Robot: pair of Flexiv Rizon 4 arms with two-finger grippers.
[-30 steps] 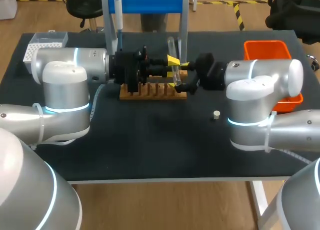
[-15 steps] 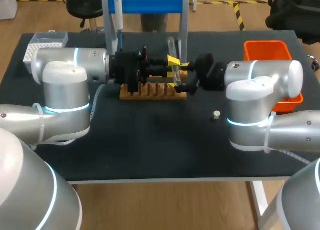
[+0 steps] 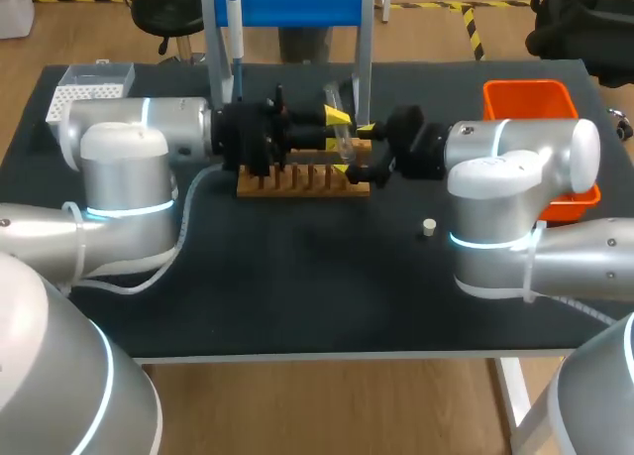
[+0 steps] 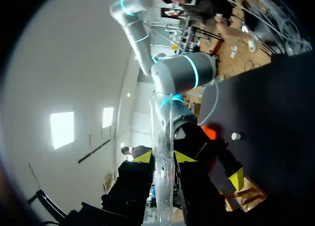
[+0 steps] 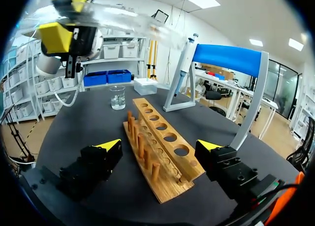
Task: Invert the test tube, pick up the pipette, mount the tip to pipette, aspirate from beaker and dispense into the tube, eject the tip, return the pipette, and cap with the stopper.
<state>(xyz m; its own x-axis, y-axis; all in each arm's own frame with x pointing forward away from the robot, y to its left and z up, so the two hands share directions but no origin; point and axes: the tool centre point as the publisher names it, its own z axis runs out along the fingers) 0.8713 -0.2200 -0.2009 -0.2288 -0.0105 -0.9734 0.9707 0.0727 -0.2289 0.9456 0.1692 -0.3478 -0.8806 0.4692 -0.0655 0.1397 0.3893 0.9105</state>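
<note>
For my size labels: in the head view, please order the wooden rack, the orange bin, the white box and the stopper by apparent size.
1. wooden rack and orange bin: look alike and both are partly hidden, so not ranked.
2. white box.
3. stopper, clearly the smallest.

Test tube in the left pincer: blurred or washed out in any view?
Right wrist view: the test tube smears into a pale streak beside the left pincer. Left wrist view: crisp, rim and walls clear between the fingers. Head view: faint, its clear glass hard to separate from the blue-topped stand behind.
</note>
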